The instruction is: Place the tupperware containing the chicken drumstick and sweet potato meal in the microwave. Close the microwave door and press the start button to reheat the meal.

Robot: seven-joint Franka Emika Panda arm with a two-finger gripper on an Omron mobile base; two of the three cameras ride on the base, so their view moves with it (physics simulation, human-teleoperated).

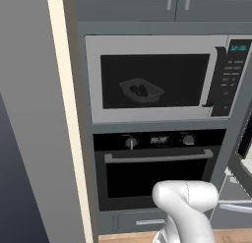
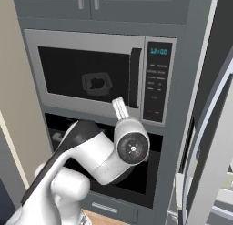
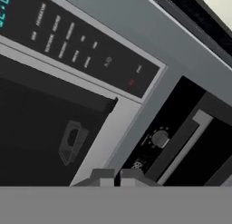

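The wide built-in grey steel microwave (image 1: 157,43) sits in a tall grey cabinet column, above a black-windowed oven (image 1: 157,175) with two round knobs and a horizontal bar handle. The microwave door (image 1: 155,79), a grey-framed panel with a large dark glass window and a black vertical bar handle (image 1: 215,77), stands shut against the front. Through the glass a pale rectangular tupperware container (image 1: 141,90) with dark food in it rests on the microwave floor, about mid-width. To the right of the door, the black control panel (image 2: 157,80) shows cyan digits at its top and rows of small buttons below.

The white arm rises in front of the oven, and its claw (image 3: 113,178) points at the lower right corner of the microwave door, still well back from it, not touching. In the hand view the two dark fingertips (image 3: 103,175) stand close together, with a narrow gap and nothing between them.
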